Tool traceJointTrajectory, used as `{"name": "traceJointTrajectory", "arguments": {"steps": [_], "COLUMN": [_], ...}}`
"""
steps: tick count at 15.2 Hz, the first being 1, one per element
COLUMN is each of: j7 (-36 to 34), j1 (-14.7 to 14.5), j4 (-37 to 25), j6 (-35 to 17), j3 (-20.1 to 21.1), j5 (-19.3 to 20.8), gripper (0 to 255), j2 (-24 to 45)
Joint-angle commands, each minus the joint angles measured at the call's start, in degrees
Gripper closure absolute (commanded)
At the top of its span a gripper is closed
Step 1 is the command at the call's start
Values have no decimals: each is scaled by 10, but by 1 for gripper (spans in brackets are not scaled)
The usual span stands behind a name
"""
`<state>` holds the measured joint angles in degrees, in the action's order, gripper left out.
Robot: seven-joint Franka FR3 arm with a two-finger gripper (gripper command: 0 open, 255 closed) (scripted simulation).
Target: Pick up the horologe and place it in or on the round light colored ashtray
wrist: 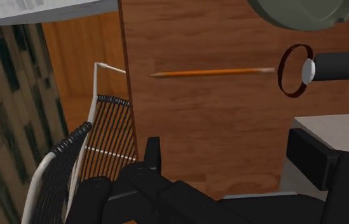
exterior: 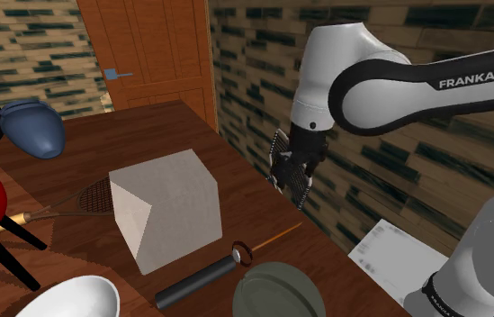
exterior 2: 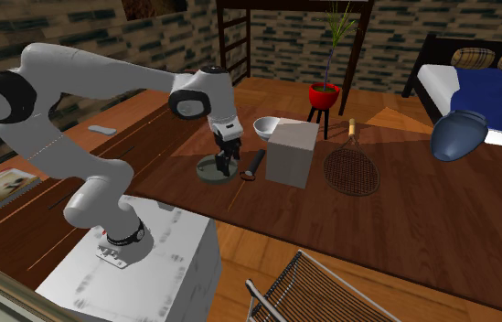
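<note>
The all-black two-finger gripper (wrist: 230,156) hangs over the near edge of the brown wooden table (exterior: 182,135), pointing down. Its fingers are spread wide with only bare tabletop between them, so it holds nothing. Just beyond it lies a thin orange pencil (wrist: 211,72). Next comes the horologe, a watch with a thin dark red ring (wrist: 280,71) and a white face, at the end of a black cylinder (wrist: 344,65). Close by these lies a round grey-green dish, which I take to be the ashtray. Past these stands a large plain grey box (exterior: 168,212), with a dark-meshed racket (exterior: 92,198) flat on the table on its far side. Beside the box, well apart from the gripper, sits a round white bowl (exterior 2: 267,126) that is not the ashtray. By my judgement nothing of the task is done: the grasp, the lift, the short carry to the dish and the release are all left. The dish is cut off by the frame edge in the shoulder and wrist views, and the gripper partly covers it in the second exterior view. The bowl is cut by the shoulder view's lower edge.
</note>
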<state>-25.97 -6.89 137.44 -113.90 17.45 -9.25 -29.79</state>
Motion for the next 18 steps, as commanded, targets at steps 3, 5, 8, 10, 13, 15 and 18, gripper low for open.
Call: {"name": "traceJointTrajectory", "arguments": {"steps": [3,5,8,10,13,15,18], "j7": [-38,-58,-91,-114,-152,-167,-173], "j1": [-8,-11,-15,-18,-24,-28,-29], "j4": [-12,-22,-43,-60,-90,-103,-94], "j6": [-47,-69,-101,-121,-148,-157,-180], "j3": [35,53,78,94,115,121,123], "j5": [-12,-14,-11,-4,14,23,31], "gripper": [0,0,0,0,0,0,0], "j2": [64,99,156,196,259,283,299]}}
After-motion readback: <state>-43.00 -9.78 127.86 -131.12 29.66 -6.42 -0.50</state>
